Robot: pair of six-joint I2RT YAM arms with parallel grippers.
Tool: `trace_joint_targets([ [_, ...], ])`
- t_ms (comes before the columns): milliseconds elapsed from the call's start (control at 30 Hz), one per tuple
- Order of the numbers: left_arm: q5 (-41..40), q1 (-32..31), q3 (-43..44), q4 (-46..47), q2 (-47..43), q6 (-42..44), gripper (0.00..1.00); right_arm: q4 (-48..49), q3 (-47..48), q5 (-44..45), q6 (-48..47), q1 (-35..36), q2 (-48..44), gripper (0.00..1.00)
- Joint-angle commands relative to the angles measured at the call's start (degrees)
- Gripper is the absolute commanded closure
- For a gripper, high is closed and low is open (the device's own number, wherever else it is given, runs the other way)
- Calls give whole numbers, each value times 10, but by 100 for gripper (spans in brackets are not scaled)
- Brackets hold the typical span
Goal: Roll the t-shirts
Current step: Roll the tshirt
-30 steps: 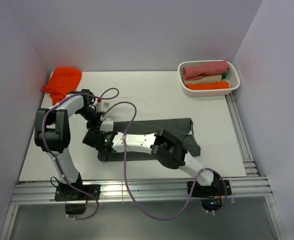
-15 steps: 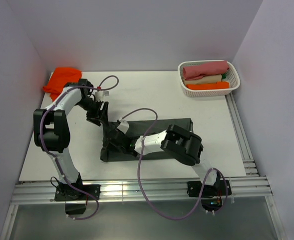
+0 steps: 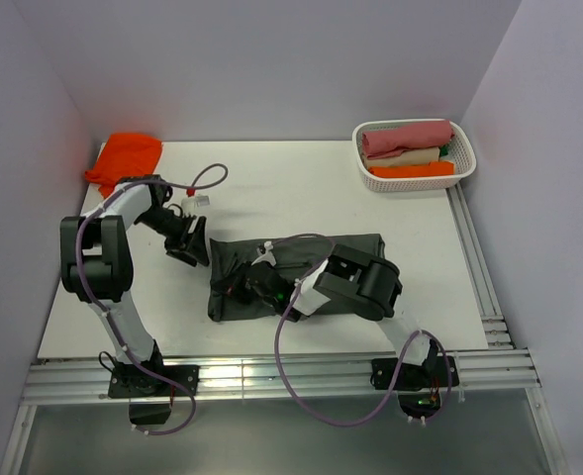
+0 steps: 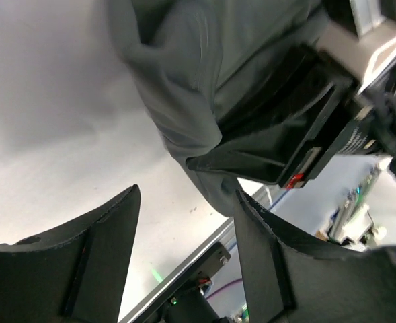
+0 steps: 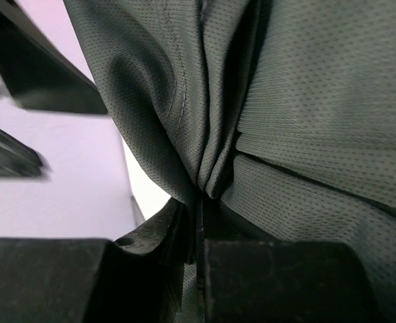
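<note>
A dark charcoal-grey t-shirt (image 3: 355, 244) lies as a folded strip across the middle of the table, its left end bunched up. My right gripper (image 3: 240, 289) sits on that left end. In the right wrist view the right gripper (image 5: 201, 198) is shut on a pinched fold of the grey t-shirt (image 5: 305, 101). My left gripper (image 3: 196, 247) hovers just left of the shirt's end. The left wrist view shows the left gripper (image 4: 187, 225) open and holding nothing, with the grey cloth (image 4: 184, 81) beyond its fingertips. An orange t-shirt (image 3: 128, 158) lies crumpled at the back left corner.
A white basket (image 3: 466, 168) at the back right holds rolled shirts in pink, cream and orange. Aluminium rails run along the front edge (image 3: 271, 371) and the right side (image 3: 474, 257). Purple cables loop over both arms. Walls close in on three sides.
My left gripper let go of the shirt's left end, opened and rose a little. The right gripper closed on that end.
</note>
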Motion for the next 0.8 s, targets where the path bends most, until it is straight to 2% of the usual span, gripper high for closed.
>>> trace_joint_targets([
  [0, 30, -3, -33, 27, 6, 33, 37, 42, -11, -13, 30, -4, 19, 100],
  [300, 46, -5, -57, 113, 69, -24, 35, 78, -16, -22, 47, -7, 34, 100],
  [500, 27, -33, -61, 154, 76, -89, 39, 85, -15, -23, 47, -7, 35, 100],
  [600, 18, -44, -61, 175, 79, -112, 47, 89, -15, -23, 46, -7, 37, 100],
  [633, 16, -46, -60, 177, 82, -118, 54, 88, -14, -24, 42, -7, 36, 100],
  [700, 10, -52, -55, 180, 84, -128, 63, 76, -8, -26, 36, -7, 33, 100],
  [733, -2, -55, -54, 180, 81, -132, 75, 71, -5, -26, 26, -7, 31, 100],
  [767, -8, -57, -53, 183, 79, -135, 81, 51, 0, -22, 20, -7, 27, 100],
])
